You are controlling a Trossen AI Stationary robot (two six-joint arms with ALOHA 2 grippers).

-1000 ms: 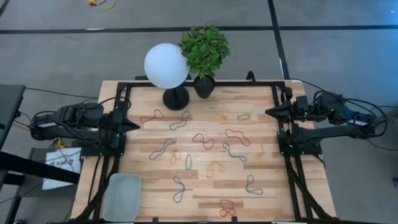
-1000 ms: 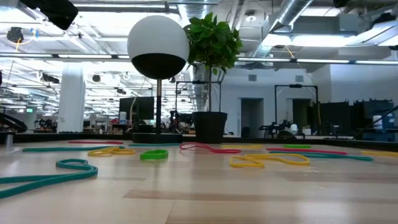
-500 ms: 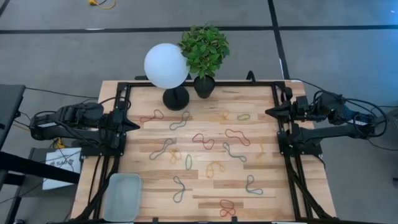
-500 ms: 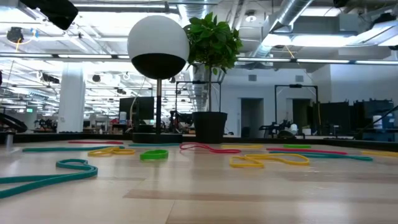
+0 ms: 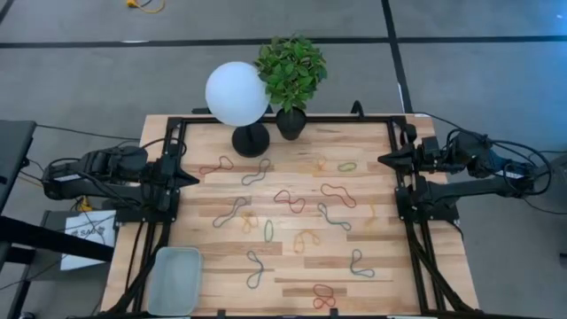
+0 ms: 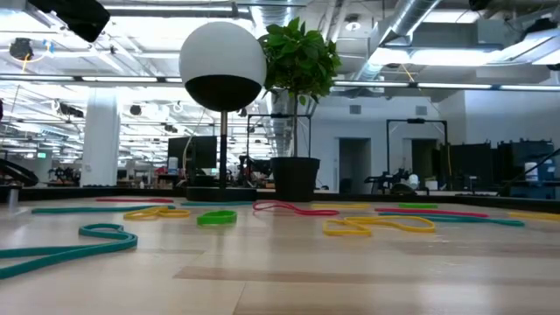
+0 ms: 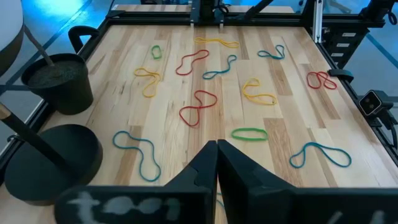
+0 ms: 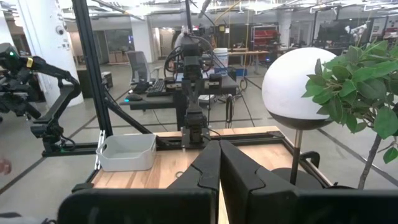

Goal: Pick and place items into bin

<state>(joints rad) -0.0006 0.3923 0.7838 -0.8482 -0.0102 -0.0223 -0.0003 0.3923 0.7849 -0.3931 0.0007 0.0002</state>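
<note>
Thin, floppy coloured rubber bands [image 5: 290, 201] lie scattered over the surface [image 5: 381, 275] between the left hand [image 5: 190, 177] and right hand [image 5: 386, 159], both pinched closed, empty. The pale bin [image 5: 174, 280] sits near the left hand.

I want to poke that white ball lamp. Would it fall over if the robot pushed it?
Probably it would tip if shoved up high: the lamp's big globe sits atop a thin stem, so it looks top-heavy. Its round dark base is wide and flat, so a low nudge might only slide it. The potted plant stands close beside it and could get bumped.
</note>
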